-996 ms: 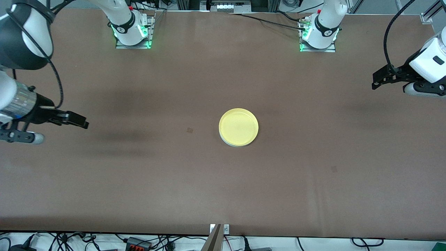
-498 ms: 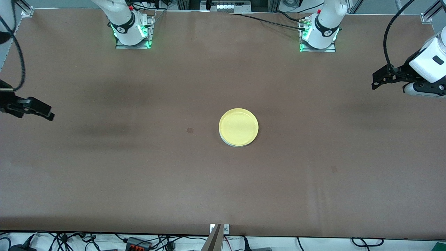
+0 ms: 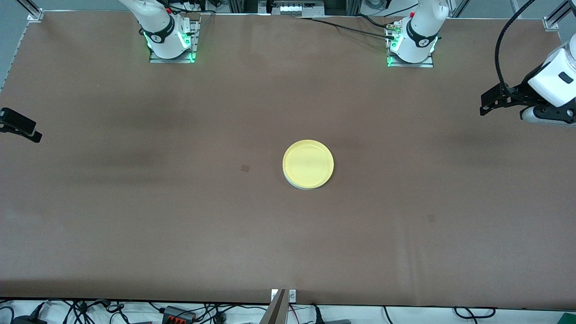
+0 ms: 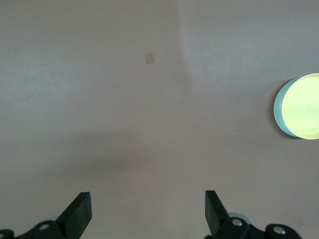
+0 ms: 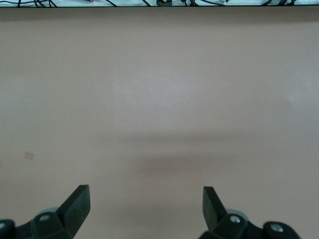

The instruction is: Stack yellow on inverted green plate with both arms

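Observation:
The yellow plate [image 3: 308, 163] lies right side up on the pale green plate [image 3: 302, 187] at the middle of the table. Only a thin crescent of the green plate's rim shows beneath it. Both also show in the left wrist view, yellow [image 4: 305, 105] over green [image 4: 277, 107]. My left gripper [image 3: 484, 105] is open and empty, up over the left arm's end of the table. My right gripper [image 3: 30, 131] is open and empty, up over the right arm's end, mostly out of the front view. Their jaws stand wide apart in the wrist views [image 4: 148, 209] [image 5: 146, 204].
The brown table cover [image 3: 180, 225] has two small darker patches [image 3: 245, 168] [image 3: 431, 218]. The arm bases [image 3: 168, 38] [image 3: 411, 45] stand at the table's edge farthest from the front camera. Cables lie along the nearest edge [image 5: 159, 3].
My right arm has drawn back from over the table toward its own end, until only the gripper's tip shows. The left arm and the plates have not moved.

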Motion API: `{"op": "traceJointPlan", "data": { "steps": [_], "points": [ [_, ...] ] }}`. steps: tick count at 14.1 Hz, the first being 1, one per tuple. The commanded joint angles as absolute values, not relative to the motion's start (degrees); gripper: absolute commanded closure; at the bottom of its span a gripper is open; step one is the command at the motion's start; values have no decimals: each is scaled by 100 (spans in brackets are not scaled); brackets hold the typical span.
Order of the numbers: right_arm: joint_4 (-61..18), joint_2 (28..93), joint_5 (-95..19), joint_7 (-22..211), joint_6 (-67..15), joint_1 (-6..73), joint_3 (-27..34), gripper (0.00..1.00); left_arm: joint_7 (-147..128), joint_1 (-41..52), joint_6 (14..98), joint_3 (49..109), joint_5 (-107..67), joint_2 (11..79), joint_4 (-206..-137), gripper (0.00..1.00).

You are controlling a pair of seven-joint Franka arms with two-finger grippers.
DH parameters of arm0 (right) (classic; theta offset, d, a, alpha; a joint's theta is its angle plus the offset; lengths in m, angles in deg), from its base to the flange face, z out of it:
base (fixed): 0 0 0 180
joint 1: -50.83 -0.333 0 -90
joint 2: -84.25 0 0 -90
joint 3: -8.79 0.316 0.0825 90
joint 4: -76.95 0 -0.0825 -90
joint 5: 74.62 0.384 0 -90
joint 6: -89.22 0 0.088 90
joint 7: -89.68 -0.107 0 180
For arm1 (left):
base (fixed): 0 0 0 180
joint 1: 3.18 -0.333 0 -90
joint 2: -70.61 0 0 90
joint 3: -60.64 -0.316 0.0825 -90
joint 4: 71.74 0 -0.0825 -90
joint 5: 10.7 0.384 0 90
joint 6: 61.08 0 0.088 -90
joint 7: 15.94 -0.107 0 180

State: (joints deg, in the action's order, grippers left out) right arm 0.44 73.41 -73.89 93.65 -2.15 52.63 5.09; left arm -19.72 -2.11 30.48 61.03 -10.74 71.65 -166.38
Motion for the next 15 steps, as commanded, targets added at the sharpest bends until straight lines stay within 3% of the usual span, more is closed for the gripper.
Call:
{"op": "traceJointPlan", "data": {
  "steps": [1, 7, 15],
  "points": [
    [-136, 7511, -7506, 9398, 71, 5372, 642, 0, -1954, -230, 2919, 6143, -1061, 7096, -16472, 0],
    [-1867, 8512, -7594, 9346, -781, 5355, 642, 0, -1972, -221, 2919, 6143, -1061, 7096, -16472, 0],
    [-1657, 8364, -7523, 9328, -728, 5372, 642, 0, -1972, -221, 2928, 6143, -1061, 7096, -16472, 0]
  ]
}}
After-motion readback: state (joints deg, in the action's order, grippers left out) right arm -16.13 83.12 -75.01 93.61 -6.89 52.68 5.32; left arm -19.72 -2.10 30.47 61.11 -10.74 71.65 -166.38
